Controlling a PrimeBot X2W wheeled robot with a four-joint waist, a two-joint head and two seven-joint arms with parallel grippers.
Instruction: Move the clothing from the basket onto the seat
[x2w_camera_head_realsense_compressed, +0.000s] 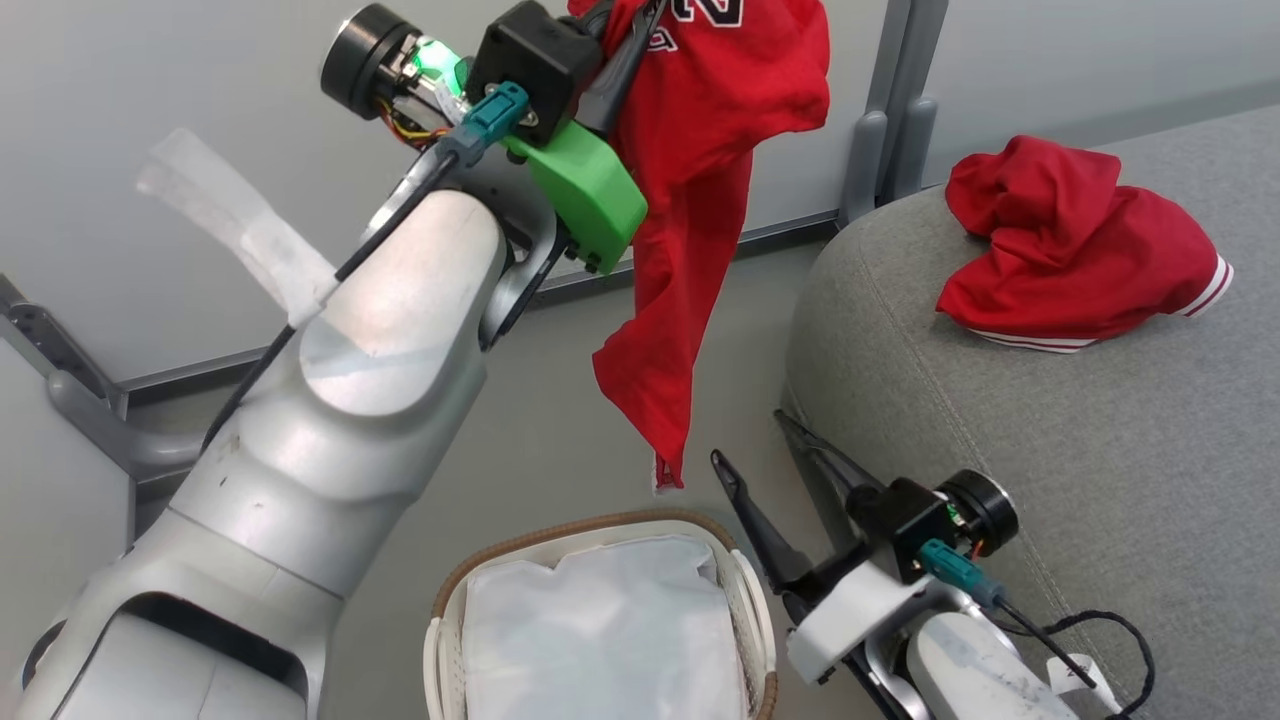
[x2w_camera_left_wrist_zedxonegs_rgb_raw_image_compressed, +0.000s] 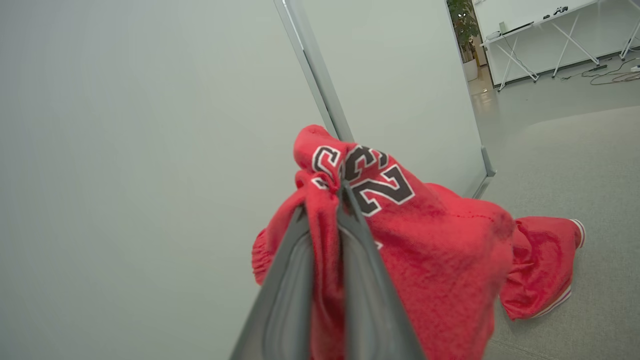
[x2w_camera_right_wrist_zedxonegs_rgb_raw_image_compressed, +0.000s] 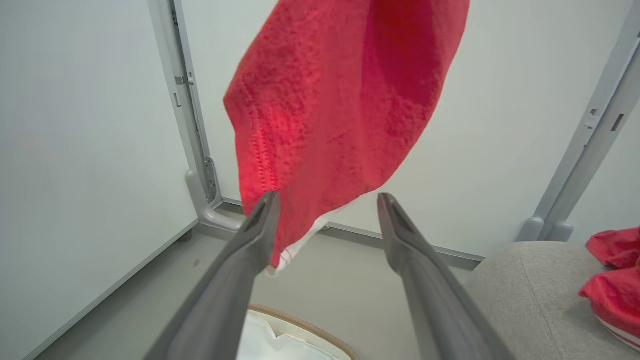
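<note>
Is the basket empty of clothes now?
Empty in the visible part: the basket shows its white liner; the jersey hangs from the left gripper.

Office: partition panels, trestle desk

Jersey print cut off by the head view's top edge — basket front cropped below.

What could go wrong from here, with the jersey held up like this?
1. The left gripper pinches just a bunched fold of the red jersey. The rest hangs free over the floor, so a slip may drop it short of the grey seat.
2. Its hanging tail ends near the open right gripper, whose fingers might snag it on the way across.
3. Released too early, it could slide off the seat's rounded edge.
</note>
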